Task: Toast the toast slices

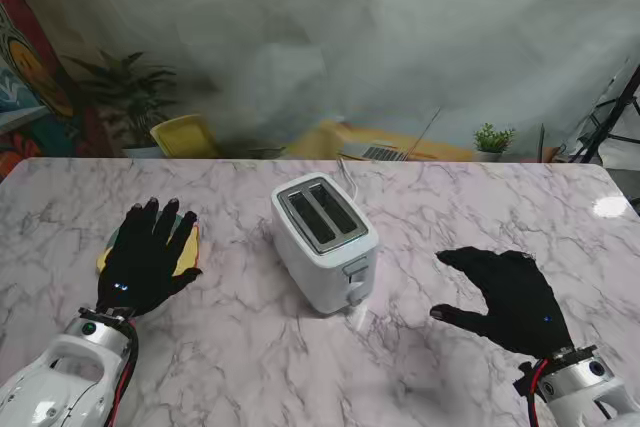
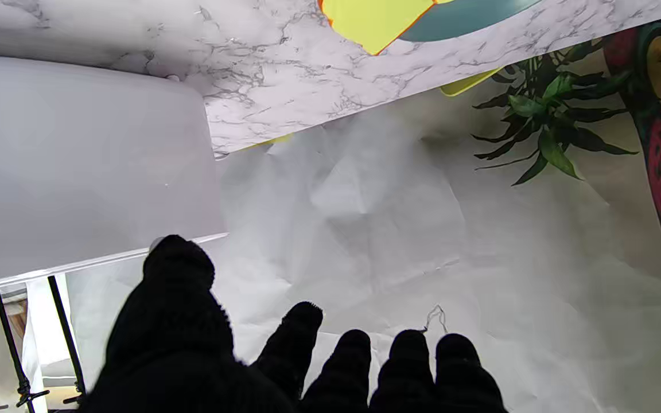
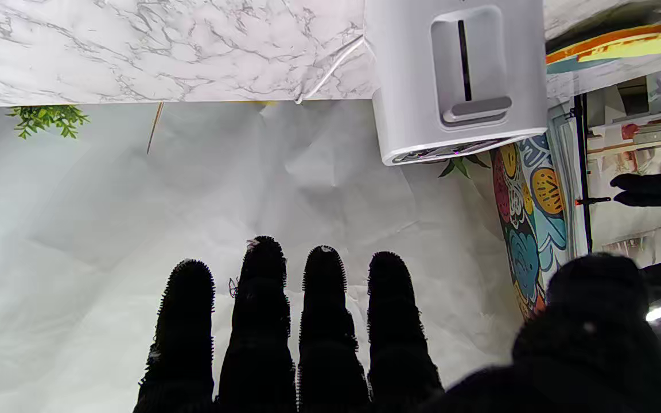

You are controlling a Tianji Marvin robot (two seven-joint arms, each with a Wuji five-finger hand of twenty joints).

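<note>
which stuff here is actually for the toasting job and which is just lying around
For the job:
- white two-slot toaster
- yellow toast slice on a teal plate
- black-gloved left hand, over the slice
- black-gloved right hand, open

Just around:
- small green potted plant
- yellow chair

White marble table (image 1: 420,207) with grey veining all over. Toaster (image 1: 323,237) plain white, slots dark grey inside a silvery frame, silver-grey lever (image 3: 475,109) on the end. Both hands, left hand (image 1: 145,257) and right hand (image 1: 510,297), in fuzzy black gloves. Toast slice (image 2: 373,20) pale yellow with an orange edge, sitting on a teal plate (image 2: 468,17). Crinkly white backdrop (image 1: 400,37) behind, plus a loud multicoloured mural (image 3: 528,229).
</note>
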